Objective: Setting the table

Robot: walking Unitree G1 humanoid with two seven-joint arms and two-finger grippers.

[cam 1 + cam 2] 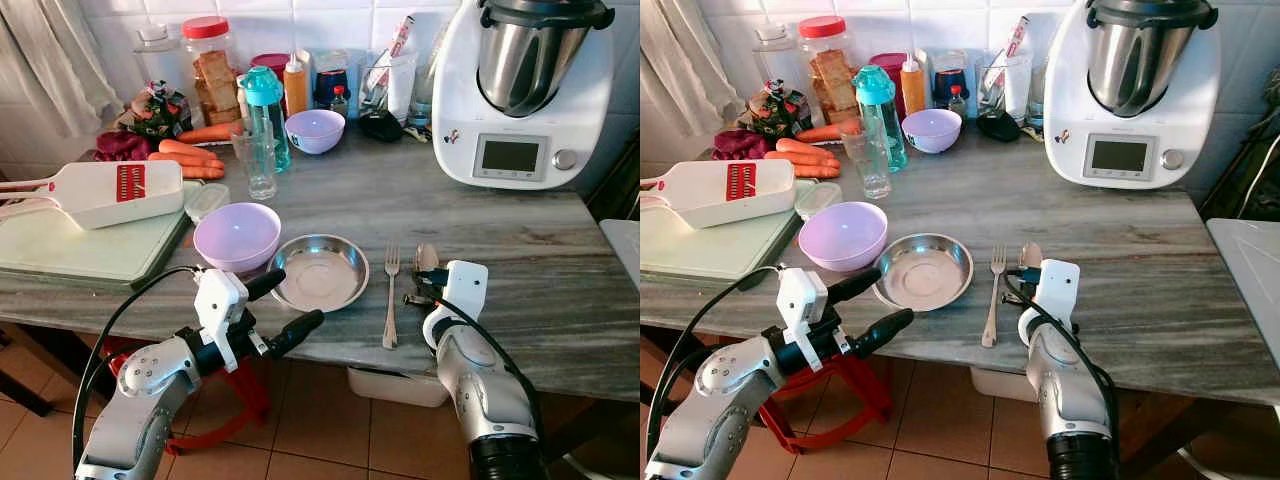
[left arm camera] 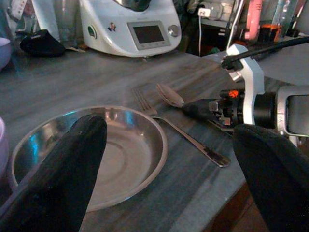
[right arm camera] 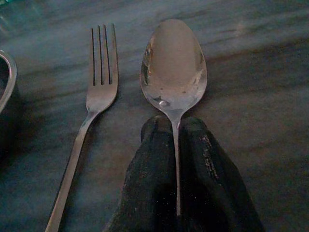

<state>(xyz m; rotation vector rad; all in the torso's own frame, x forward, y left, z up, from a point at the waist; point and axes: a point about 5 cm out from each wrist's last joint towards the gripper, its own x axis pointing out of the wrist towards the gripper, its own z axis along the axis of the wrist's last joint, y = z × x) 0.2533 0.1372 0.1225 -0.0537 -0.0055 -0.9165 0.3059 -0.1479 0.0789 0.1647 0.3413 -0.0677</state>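
Observation:
On the grey stone counter (image 1: 560, 300) a round steel plate (image 1: 320, 272) sits at the front, with a lilac bowl (image 1: 237, 235) touching its left side. Right of the plate lies a fork (image 1: 390, 295), tines pointing away from me. Beside it is a spoon (image 3: 174, 63), parallel to the fork, and my right gripper (image 1: 418, 288) is shut on its handle. Whether the spoon's bowl rests on the counter I cannot tell. My left gripper (image 1: 300, 300) hangs open at the counter's front edge, fingers aimed at the plate's near rim, holding nothing.
A pale cutting board (image 1: 90, 255) with a white slicer (image 1: 110, 192) lies at the left. Behind stand a glass (image 1: 257, 158), a teal bottle (image 1: 266, 115), a second lilac bowl (image 1: 315, 130), carrots (image 1: 185, 155) and jars. A large white kitchen machine (image 1: 520, 90) fills the back right.

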